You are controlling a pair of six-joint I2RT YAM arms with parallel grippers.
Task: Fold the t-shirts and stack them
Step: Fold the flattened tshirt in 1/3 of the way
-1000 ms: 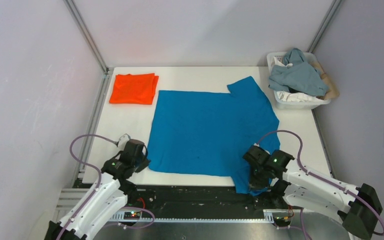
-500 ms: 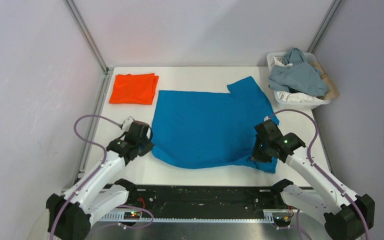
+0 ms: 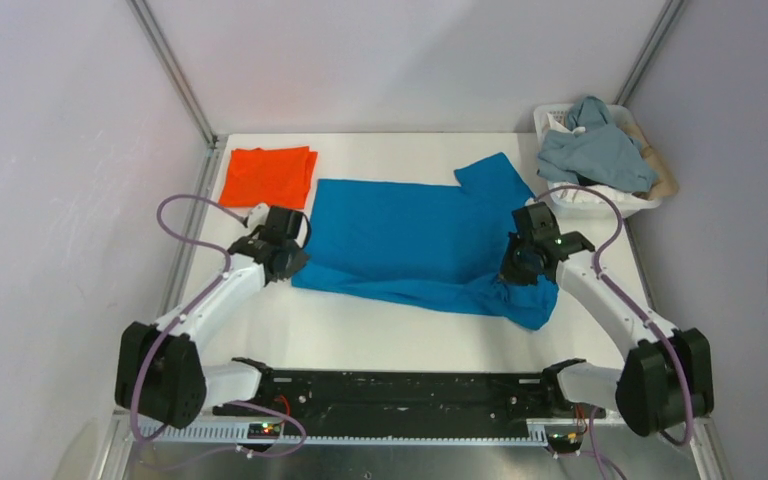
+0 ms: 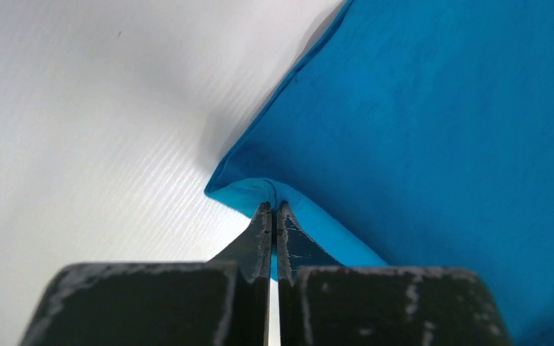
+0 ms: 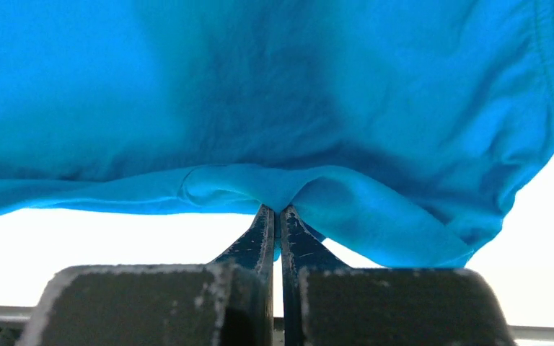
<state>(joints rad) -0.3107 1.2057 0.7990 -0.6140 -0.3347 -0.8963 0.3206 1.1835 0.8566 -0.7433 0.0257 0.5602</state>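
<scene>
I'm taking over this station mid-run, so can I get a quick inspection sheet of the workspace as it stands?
Surface: white table, no stains seen.
Job's things: blue t-shirt spread out, near edge lifted and carried toward the back; orange t-shirt folded, far left.
Clutter: basket of grey and white clothes, far right corner.
Tools: left tool and right tool each shut on the blue t-shirt's edge.
Cables: purple cables loop off both arms.
Surroundings: plain walls, metal frame posts.
</scene>
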